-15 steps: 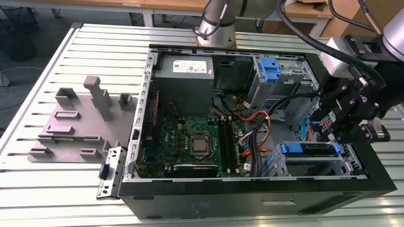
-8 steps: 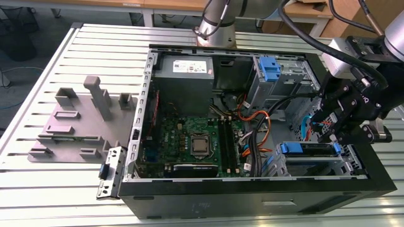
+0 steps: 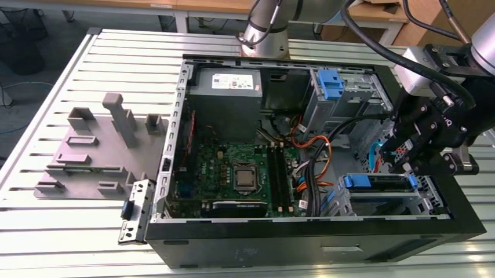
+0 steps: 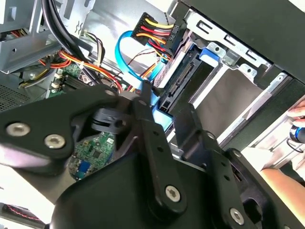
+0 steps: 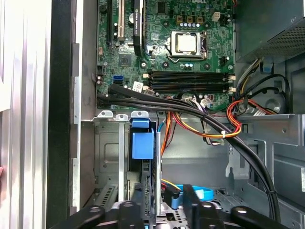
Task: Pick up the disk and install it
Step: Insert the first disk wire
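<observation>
Hand (image 3: 412, 165) hangs over the corner of the open computer case (image 3: 309, 246) at the exterior view's right, reaching down into the drive cage (image 3: 386, 204). It is released. In both wrist views its two black fingers (image 5: 190, 201) stand apart, one on either side of the disk's near end. A gap with a blue cable (image 5: 202, 194) shows between one finger and the disk (whether the other finger touches the caddy I cannot tell).

The disk (image 5: 143, 143) sits edge-on in a slot of the cage, its blue caddy tab pointing towards the motherboard (image 5: 167, 47). In the second wrist view its black connector edge (image 4: 178, 81) lies just beyond the fingertips, near a plug of red, yellow and black wires (image 4: 155, 28).

Thick black cables (image 5: 190, 107) run across the case between the cage and the motherboard. Farther off in the exterior view, a grey power-supply box (image 3: 226, 81) fills the far corner of the case, and a bare blue bracket (image 3: 328, 87) stands in the bay beside it.

The case lies on a slatted metal worktop (image 3: 54, 231), which also carries a grey fixture (image 3: 101, 145) well apart at the exterior view's left. A person's fingers (image 4: 298, 113) show just outside the case wall in the second wrist view
</observation>
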Tool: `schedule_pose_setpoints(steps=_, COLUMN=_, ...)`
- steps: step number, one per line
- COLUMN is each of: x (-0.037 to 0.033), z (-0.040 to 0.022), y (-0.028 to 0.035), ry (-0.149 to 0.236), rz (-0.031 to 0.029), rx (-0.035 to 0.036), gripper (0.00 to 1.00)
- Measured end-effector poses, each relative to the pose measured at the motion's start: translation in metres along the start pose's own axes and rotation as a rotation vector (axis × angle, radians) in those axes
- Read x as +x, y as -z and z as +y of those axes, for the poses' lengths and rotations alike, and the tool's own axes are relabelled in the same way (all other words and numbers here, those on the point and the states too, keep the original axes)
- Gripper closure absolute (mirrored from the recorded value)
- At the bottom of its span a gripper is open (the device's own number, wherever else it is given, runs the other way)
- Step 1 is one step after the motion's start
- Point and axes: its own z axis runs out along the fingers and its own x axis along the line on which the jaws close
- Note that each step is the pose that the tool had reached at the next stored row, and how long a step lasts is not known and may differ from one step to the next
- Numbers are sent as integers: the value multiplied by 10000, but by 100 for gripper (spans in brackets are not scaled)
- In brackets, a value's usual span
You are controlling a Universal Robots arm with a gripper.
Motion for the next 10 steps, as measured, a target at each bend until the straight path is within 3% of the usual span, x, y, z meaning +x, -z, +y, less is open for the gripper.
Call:
schedule_pose_setpoints(steps=4, x=0, z=0, y=0, ry=0, rz=4, rx=0, gripper=71)
schedule_pose_setpoints(steps=5, x=0, z=0, y=0, ry=0, rz=4, rx=0, gripper=71)
schedule_pose_setpoints(steps=7, x=0, z=0, y=0, ry=0, rz=6, rx=0, gripper=83)
schedule_pose_setpoints(steps=10, x=0, z=0, y=0, ry=0, rz=9, rx=0, gripper=84)
